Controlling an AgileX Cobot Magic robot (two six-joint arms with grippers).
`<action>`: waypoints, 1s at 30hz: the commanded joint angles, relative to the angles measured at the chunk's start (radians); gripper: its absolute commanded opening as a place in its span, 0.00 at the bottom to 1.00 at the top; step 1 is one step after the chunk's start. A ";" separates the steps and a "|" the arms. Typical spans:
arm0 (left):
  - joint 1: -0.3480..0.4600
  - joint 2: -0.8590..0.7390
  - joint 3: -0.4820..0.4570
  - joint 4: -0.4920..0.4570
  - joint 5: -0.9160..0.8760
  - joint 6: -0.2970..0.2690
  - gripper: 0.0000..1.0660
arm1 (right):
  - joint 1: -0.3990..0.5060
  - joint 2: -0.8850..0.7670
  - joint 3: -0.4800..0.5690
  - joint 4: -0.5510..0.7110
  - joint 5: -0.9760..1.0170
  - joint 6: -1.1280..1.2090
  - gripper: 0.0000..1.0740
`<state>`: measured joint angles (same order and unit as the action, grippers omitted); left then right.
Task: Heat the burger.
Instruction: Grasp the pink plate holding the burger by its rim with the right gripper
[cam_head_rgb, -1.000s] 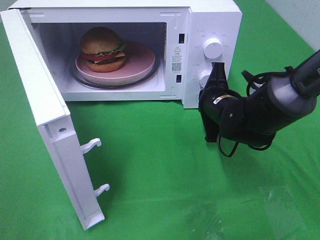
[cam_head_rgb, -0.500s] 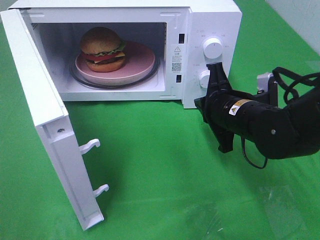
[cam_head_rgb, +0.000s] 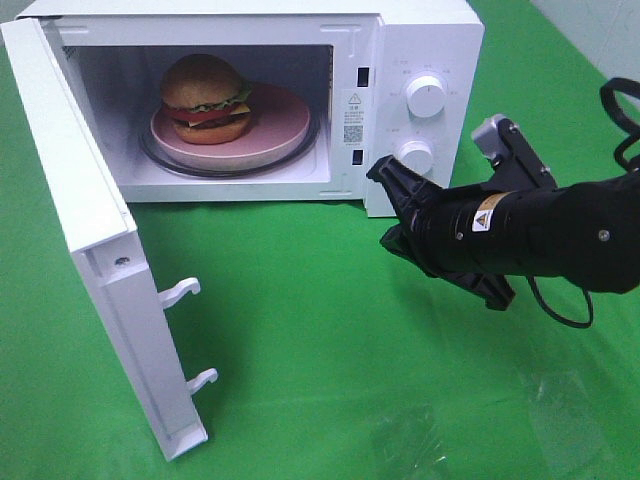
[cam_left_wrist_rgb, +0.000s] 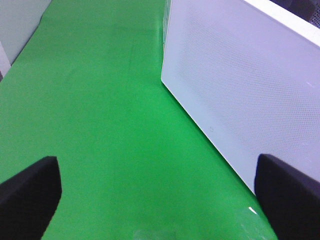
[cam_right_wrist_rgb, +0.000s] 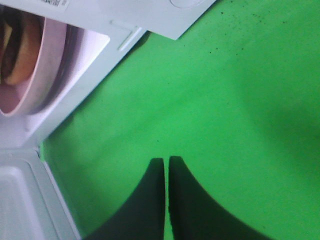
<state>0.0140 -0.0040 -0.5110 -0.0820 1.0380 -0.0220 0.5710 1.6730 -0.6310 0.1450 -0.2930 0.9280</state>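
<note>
Domed burger (cam_head_rgb: 206, 98) w/ lettuce, tomato

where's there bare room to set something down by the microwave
Free: the cloth between the door and the right gripper, in front of the microwave. Crowded: inside, the plate with the burger fills the floor.

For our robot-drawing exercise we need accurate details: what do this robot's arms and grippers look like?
The right arm is a matte black casing with a small yellow warning sticker, a thin black cable looping beneath and a grey bracket at the wrist. The right gripper has tapered black fingers. The left gripper shows only two black finger ends.
</note>
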 joint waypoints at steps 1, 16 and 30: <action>0.001 -0.019 0.002 -0.001 -0.007 -0.001 0.92 | -0.001 -0.028 -0.049 -0.016 0.157 -0.164 0.02; 0.001 -0.019 0.002 -0.001 -0.007 -0.001 0.92 | -0.001 -0.031 -0.292 -0.020 0.748 -0.797 0.03; 0.001 -0.019 0.002 -0.001 -0.007 -0.001 0.92 | -0.001 -0.031 -0.365 -0.017 0.894 -1.630 0.05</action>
<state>0.0140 -0.0040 -0.5110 -0.0820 1.0380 -0.0220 0.5710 1.6510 -0.9890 0.1310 0.5820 -0.6390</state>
